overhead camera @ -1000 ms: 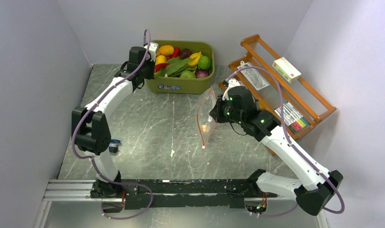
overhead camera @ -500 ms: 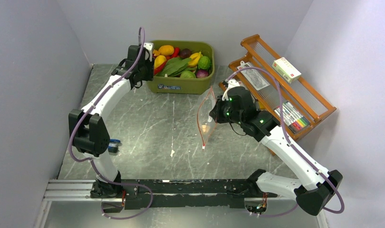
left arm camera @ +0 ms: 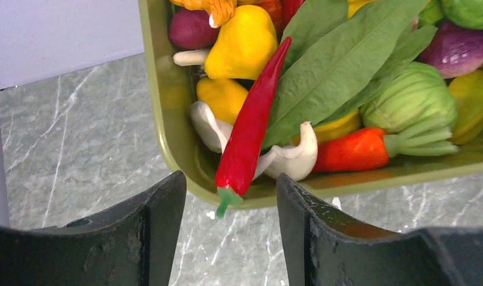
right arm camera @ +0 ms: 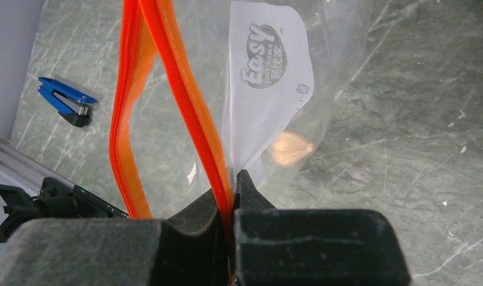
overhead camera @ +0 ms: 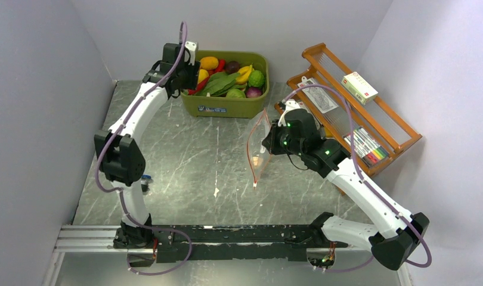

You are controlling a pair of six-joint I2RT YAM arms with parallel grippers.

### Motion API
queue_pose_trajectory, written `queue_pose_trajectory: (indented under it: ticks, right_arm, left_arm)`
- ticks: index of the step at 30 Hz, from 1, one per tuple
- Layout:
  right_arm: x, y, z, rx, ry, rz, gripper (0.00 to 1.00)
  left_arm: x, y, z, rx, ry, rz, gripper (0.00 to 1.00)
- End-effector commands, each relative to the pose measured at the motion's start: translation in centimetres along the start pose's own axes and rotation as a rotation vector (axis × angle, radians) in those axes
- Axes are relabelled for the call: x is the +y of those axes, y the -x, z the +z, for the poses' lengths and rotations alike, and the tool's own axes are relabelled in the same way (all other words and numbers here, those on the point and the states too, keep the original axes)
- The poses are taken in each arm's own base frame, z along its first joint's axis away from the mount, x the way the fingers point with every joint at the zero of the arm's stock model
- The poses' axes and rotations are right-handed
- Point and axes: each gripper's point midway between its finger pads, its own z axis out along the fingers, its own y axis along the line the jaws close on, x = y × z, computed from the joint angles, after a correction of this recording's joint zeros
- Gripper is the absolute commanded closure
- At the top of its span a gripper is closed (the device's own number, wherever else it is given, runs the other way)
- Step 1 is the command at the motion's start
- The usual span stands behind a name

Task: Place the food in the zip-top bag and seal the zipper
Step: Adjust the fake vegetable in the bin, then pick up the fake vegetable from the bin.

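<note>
Now, left end effector (left arm camera: 228, 183) part open over glossy tapered chili (left arm camera: 251, 125); right end effector (right arm camera: 232, 180) pinching orange zipper (right arm camera: 188, 101) of clear bag (right arm camera: 337, 53).

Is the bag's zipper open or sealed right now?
Open. The zipper has its two orange strips bowed apart in the right wrist view; the right gripper pinches one.

You have bright, even overhead light; shadows on the grey marble tabletop (overhead camera: 185, 155) stay soft. The clear plastic zip-top bag (right arm camera: 340, 36) carries faint glare.
</note>
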Motion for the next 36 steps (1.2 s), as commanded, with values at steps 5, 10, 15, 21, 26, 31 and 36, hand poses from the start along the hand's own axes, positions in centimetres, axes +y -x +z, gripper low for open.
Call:
queue_pose_trajectory:
  ticks: [5,10,15,21,26,31,36]
  right_arm:
    - [0.2,0.4,0.0,-0.022,0.014,0.003,1.00]
    - [0.1,0.3,-0.1,-0.024,0.011,0.004,1.00]
    - [0.2,0.4,-0.2,-0.028,0.014,0.005,1.00]
    - [0.1,0.4,-0.1,-0.028,0.010,0.007,1.00]
    - [0.1,0.2,0.0,-0.025,0.012,0.009,1.00]
    - [0.2,0.3,0.0,-0.029,0.014,0.017,1.00]
    - [0.1,0.3,0.2,-0.044,0.014,0.035,1.00]
  left_arm:
    - [0.1,-2.4,3.6,0.116,-0.004,0.054,0.40]
    - [0.2,-3.4,5.0,0.141,0.002,0.056,0.39]
    - [0.4,-3.7,6.3,0.146,0.002,0.066,0.38]
    - [0.3,-4.8,7.0,0.179,-0.004,0.066,0.43]
    - [0.0,-4.6,6.3,0.160,-0.021,0.058,0.63]
    - [0.1,-3.2,4.9,0.123,-0.025,0.034,0.78]
    - [-0.1,-1.2,2.3,0.064,-0.046,-0.002,0.83]
